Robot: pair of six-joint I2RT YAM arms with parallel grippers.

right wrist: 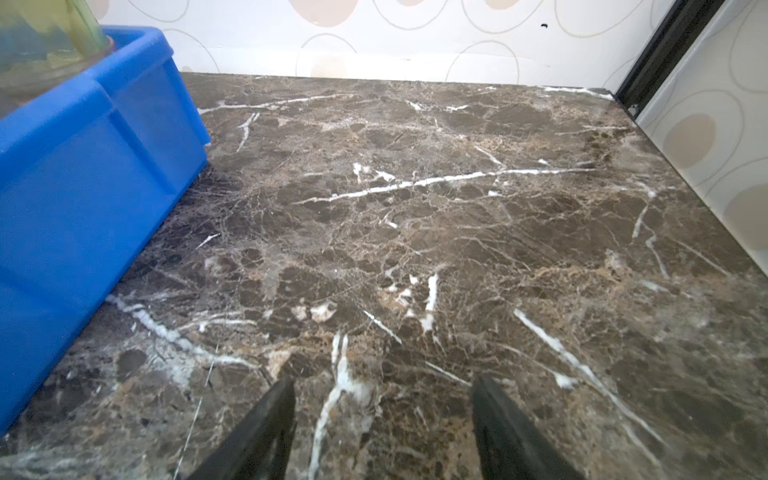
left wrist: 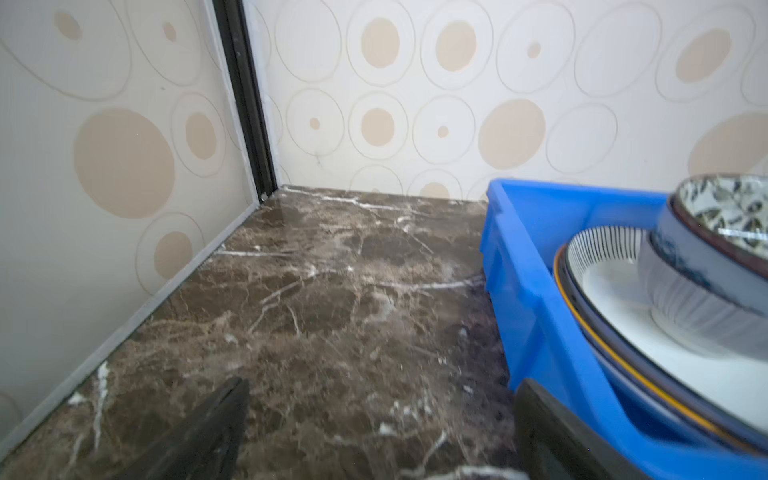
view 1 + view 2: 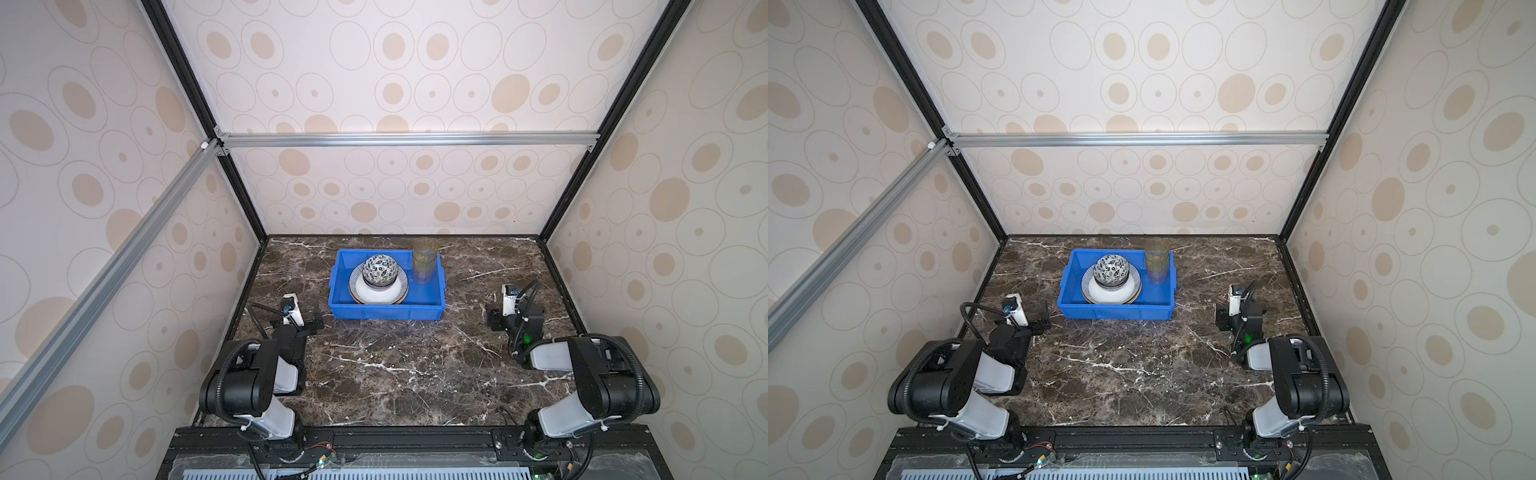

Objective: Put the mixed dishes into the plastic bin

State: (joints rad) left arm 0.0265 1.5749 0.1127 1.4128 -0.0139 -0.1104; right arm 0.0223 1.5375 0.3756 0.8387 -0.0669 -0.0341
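closest to the top camera, the left arm [image 3: 249,382] and right arm [image 3: 602,378] fold low over the near part of the marbled surface [image 3: 395,365], one at each side. the left pincer [image 2: 382,390] is spread wide with nothing between its jaws, just beside the near left corner of the blue bin [image 3: 386,311]. the right pincer [image 1: 382,384] is also spread and empty, over bare surface, apart from the bin's right wall.

the bin stands toward the back of the surface, near the middle. inside it, a stack of plates [image 3: 358,286] lies in the left part. the left wrist view shows a striped-rim plate on top and a yellow-edged one beneath. two nested bowls [image 3: 380,269] sit on the plates, the upper one leafy-patterned inside. nested tumblers [image 3: 424,264], yellowish green, stand upright by the bin's right wall, rising well above its rim.

no dish shows on the surface outside the bin in any view. judging by that, the task looks finished or nearly so: every dish in sight is in the bin, and nothing seems left to fetch. how many plates and tumblers are stacked i cannot tell.
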